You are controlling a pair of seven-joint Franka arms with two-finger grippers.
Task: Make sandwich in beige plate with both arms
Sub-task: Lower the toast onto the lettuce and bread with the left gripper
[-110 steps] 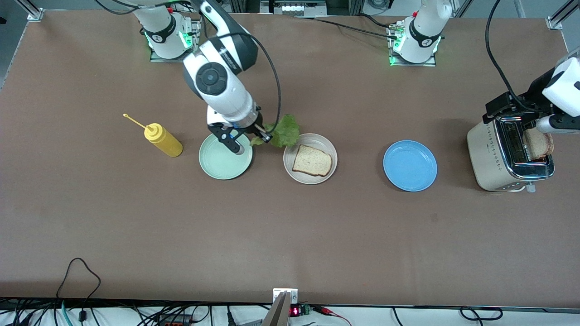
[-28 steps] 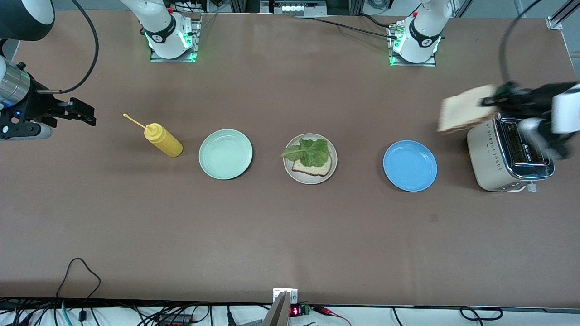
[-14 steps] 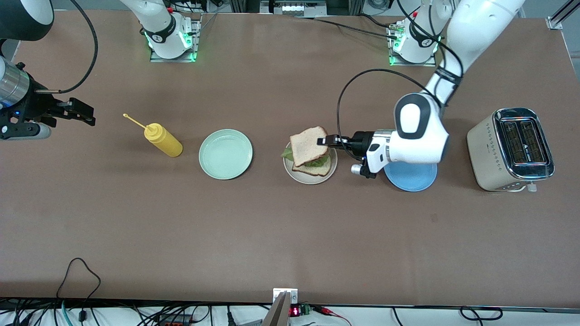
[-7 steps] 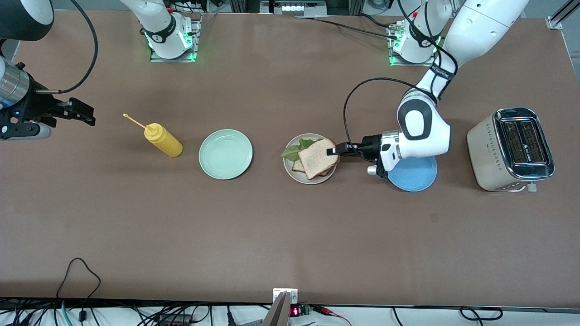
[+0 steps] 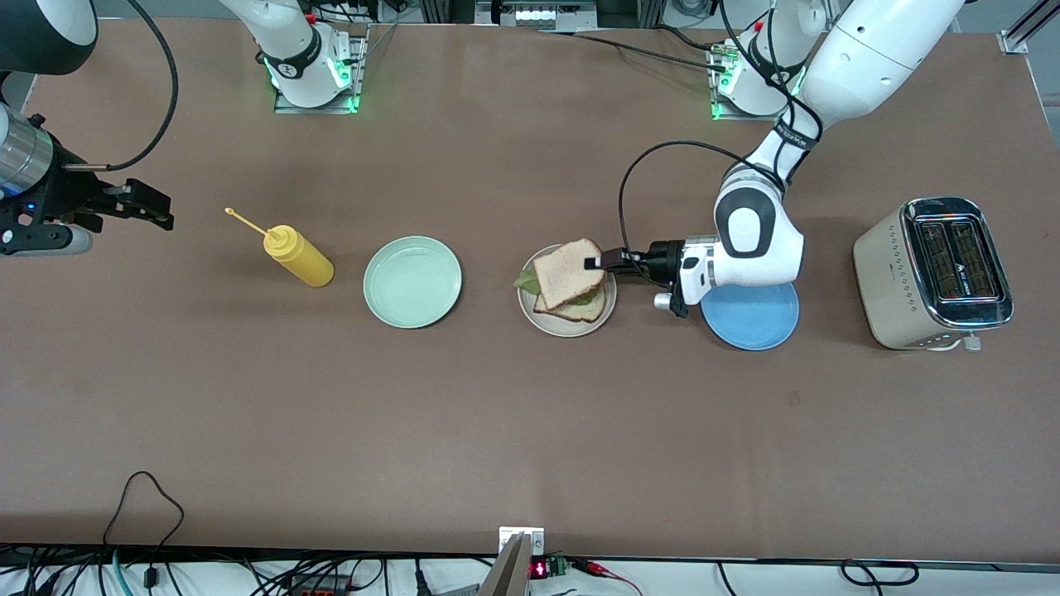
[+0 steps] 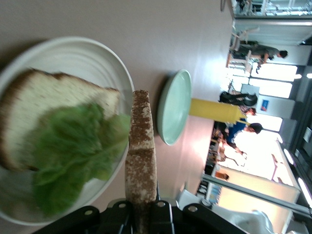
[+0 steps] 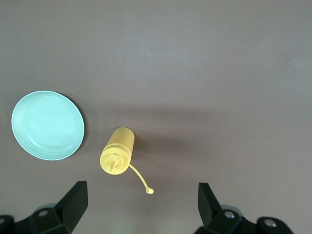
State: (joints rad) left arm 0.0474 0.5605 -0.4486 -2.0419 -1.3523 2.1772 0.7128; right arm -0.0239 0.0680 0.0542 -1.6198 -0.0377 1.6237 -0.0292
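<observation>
The beige plate sits mid-table and holds a bread slice with a green lettuce leaf on it. My left gripper is shut on the edge of a second bread slice and holds it just over the plate. In the left wrist view the held slice stands edge-on between the fingers, with the lettuce, lower slice and plate beside it. My right gripper is open and empty, high over the right arm's end of the table; its fingertips frame the bottle.
A mint green plate and a yellow squeeze bottle lie toward the right arm's end. A blue plate lies partly under the left wrist. A toaster stands at the left arm's end. The green plate and bottle show in the right wrist view.
My left arm carried the second bread slice from the toaster to over the beige plate; in the last half second the slice shifted slightly away from the front camera. The right arm opened its gripper and moved up and away to its end of the table.
</observation>
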